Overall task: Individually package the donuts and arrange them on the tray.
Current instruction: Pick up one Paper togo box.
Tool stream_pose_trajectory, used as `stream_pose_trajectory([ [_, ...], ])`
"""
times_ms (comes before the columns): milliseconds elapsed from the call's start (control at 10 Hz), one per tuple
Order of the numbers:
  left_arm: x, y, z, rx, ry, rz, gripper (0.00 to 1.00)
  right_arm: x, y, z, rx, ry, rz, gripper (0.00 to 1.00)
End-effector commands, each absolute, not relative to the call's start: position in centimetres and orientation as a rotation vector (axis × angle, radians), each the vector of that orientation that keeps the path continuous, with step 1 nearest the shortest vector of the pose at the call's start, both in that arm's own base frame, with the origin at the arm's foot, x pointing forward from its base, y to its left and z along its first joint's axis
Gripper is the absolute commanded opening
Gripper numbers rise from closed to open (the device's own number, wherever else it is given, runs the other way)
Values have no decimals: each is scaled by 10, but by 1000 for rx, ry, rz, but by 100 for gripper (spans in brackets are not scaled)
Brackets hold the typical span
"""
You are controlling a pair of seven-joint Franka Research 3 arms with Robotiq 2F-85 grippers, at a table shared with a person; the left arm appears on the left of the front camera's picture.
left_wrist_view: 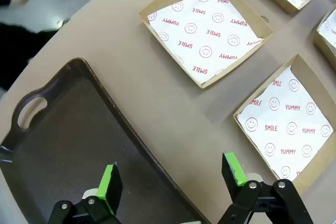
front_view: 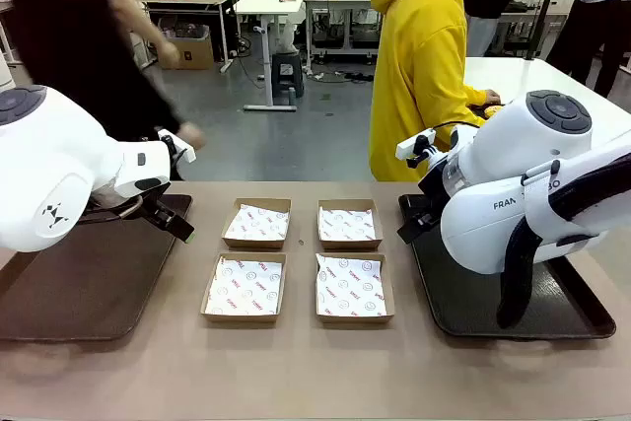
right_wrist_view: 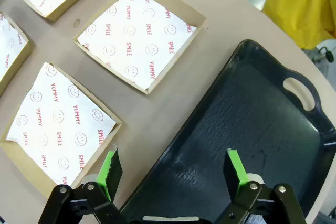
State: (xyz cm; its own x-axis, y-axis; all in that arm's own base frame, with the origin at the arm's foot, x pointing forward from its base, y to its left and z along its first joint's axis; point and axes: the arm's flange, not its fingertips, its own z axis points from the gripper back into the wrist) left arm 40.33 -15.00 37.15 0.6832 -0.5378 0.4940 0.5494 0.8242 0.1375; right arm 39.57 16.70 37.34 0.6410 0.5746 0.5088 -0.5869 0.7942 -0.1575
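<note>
A tan table (front_view: 296, 372) in an open workshop, with a person in a yellow hoodie (front_view: 424, 66) at its far side and a second person in dark clothing (front_view: 69, 36) beyond the left arm. Four shallow cardboard boxes (front_view: 352, 287), each lined with printed white paper, sit in a two-by-two block between the two sets of jaws.

Left jaws: released, spread wide, grasping nothing. One green pad (left_wrist_view: 111, 182) hangs over the brown tray (left_wrist_view: 63, 145) and the other (left_wrist_view: 233, 167) over bare table, so the tray's rim runs between them. The nearest boxes lie ahead of the second pad.

Right jaws: likewise released and holding nothing. One pad (right_wrist_view: 235, 166) hangs over the dark tray (right_wrist_view: 262, 124) and the other (right_wrist_view: 110, 167) just off a box corner, with that tray's rim passing between them too.

The donuts: nothing lies between or under either set of jaws, every box holds only its paper, and the visible tray surfaces are bare, so you cannot tell where the donuts are.

Step in hand, as judged: the very start, with the boxes laid out and no donut packaged. Your next move calls for a donut to come within reach, perhaps from a person. Then set the open jaws across its ring, close gently so the glaze is not crushed, and lower it into one box.
</note>
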Motion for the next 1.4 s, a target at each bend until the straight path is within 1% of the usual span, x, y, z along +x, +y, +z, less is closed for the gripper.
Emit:
stream_pose_trajectory([
  [0,403,-150,371,-22,-547,-610,100,396,167,373,23,-572,662,100],
  [1100,403,-150,371,-22,-547,-610,100,396,167,373,23,-572,662,100],
  [1200,374,-142,375,-8,-491,-628,100,372,163,374,-58,-522,649,100],
  [1300,341,-134,387,40,-482,-683,100,340,156,381,-104,-510,650,100],
])
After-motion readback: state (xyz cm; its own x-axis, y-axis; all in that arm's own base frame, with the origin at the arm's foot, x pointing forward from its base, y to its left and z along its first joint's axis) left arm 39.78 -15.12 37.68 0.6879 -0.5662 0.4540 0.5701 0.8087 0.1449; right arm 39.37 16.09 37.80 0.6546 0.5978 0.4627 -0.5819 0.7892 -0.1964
